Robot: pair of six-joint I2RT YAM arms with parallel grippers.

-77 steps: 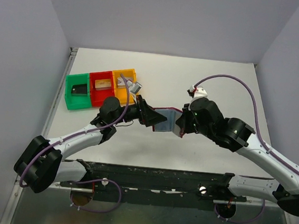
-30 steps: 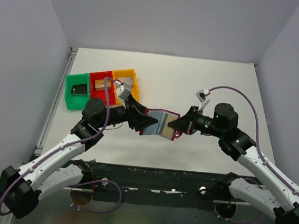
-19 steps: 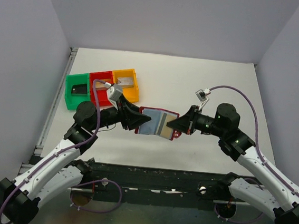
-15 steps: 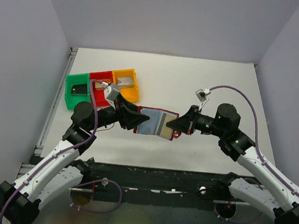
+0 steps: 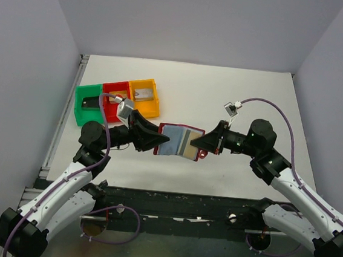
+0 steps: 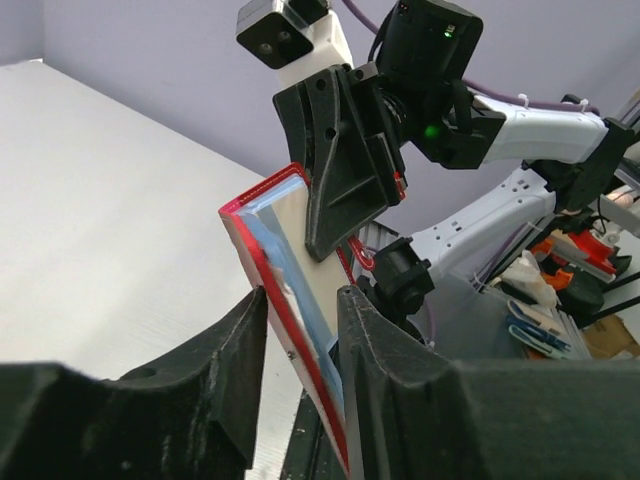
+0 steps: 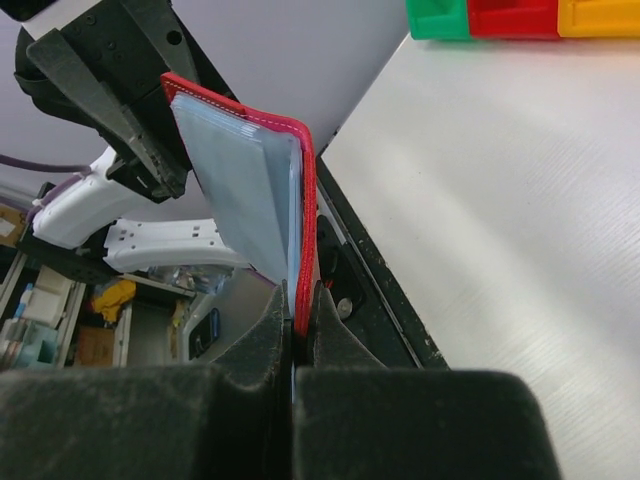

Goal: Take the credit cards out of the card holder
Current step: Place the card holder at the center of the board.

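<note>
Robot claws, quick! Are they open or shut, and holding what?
Left gripper: fingers either side of the card holder; cannot tell if it grips.
Right gripper: closed on the card holder's edge.

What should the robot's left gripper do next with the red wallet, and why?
Probably close the left gripper on the card holder: its fingers sit either side of one edge, not yet tight, while the right gripper pinches the other edge.

the card holder's [image 6: 283,245] lower end disappears between the left fingers [image 6: 385,350]; whether both touch it is unclear.
</note>
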